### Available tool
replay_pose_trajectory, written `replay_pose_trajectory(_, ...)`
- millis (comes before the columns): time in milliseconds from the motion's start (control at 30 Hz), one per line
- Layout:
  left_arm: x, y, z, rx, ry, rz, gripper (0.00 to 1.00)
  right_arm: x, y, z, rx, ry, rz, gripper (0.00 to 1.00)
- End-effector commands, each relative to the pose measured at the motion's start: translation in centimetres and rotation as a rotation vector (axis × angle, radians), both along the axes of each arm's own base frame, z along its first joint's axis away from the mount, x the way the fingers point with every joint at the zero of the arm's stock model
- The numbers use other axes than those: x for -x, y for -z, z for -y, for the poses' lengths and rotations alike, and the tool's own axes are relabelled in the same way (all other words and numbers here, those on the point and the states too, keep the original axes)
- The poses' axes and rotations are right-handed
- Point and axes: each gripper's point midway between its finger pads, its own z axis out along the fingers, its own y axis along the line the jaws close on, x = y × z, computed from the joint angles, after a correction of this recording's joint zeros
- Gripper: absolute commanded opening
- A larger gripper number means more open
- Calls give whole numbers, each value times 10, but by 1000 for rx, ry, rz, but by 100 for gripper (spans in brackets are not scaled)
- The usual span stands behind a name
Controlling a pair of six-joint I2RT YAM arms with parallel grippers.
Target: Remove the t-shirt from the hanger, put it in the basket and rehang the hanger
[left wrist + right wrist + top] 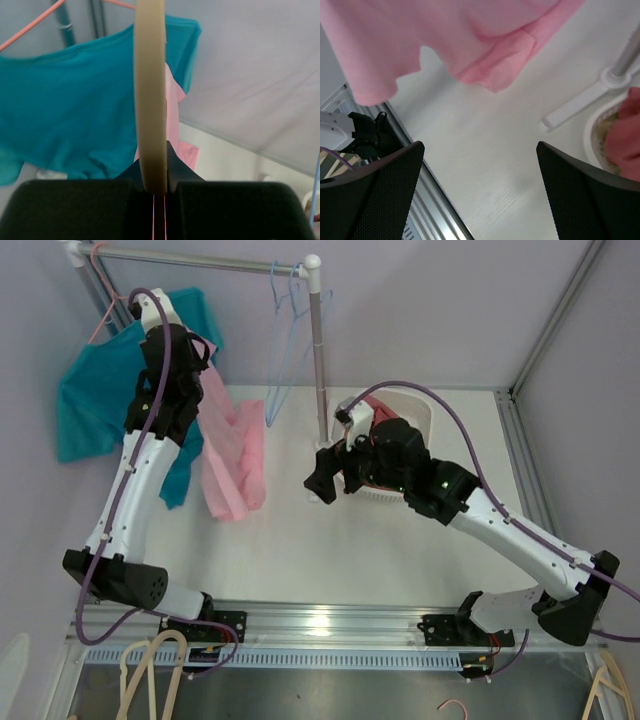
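Observation:
A pink t-shirt hangs below my left gripper, its lower end hanging free above the white table. In the left wrist view my left gripper is shut on a cream hanger, which runs straight up from the jaws, with the pink t-shirt behind it. In the top view the arm hides the hanger. My right gripper is open and empty, high over the table to the right of the shirt. In the right wrist view the right gripper faces the pink t-shirt hem, apart from it.
A teal t-shirt hangs on a pink hanger on the rack rail at the far left. Blue hangers hang near the rack post. A white basket with red cloth stands behind the right arm. Cream hangers lie at the front left.

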Motion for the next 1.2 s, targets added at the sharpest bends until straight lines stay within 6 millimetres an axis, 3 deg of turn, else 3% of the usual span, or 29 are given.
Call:
replay_pose_trajectory(0, 63, -35, -30, 73, -310, 98, 1, 20, -16, -28, -45, -83, 106, 100)
replay_pose_trajectory(33, 68, -31, -20, 65, -303, 76, 1, 33, -17, -39, -50, -121, 114, 100)
replay_pose_trajectory(233, 96, -27, -3, 81, -313, 62, 1, 57, -33, -79, -127, -201, 167, 99)
replay_pose_trajectory(467, 96, -7, 4, 50, -314, -10, 1, 68, -50, -114, -169, -275, 205, 99)
replay_pose_trajectory(600, 92, 3, 8, 49, -302, -33, 1, 70, -49, -133, -165, -307, 204, 97)
replay_pose_trajectory(700, 89, 8, 11, 48, -291, -34, 1, 67, -46, -146, -154, -313, 199, 63)
replay_pose_trajectory(733, 88, 7, 11, 48, -286, -23, 1, 66, -38, -149, -130, -309, 187, 46)
replay_pose_trajectory(767, 86, 10, 12, 17, -280, -33, 1, 65, -44, -151, -133, -302, 190, 0)
replay_pose_trajectory(900, 72, 15, 16, 2, -267, -37, 1, 69, -40, -145, -96, -277, 187, 0)
replay_pose_trajectory(967, 66, 17, 17, 24, -256, -49, 1, 72, -46, -133, -85, -235, 201, 0)
replay_pose_trajectory(1033, 55, 25, 18, 43, -244, -79, 1, 78, -40, -124, -58, -218, 195, 0)
replay_pose_trajectory(1100, 49, 28, 12, 45, -262, -95, 1, 92, -48, -112, -73, -208, 200, 0)
replay_pose_trajectory(1167, 39, 29, 13, 50, -256, -102, 1, 108, -36, -106, -67, -219, 169, 0)
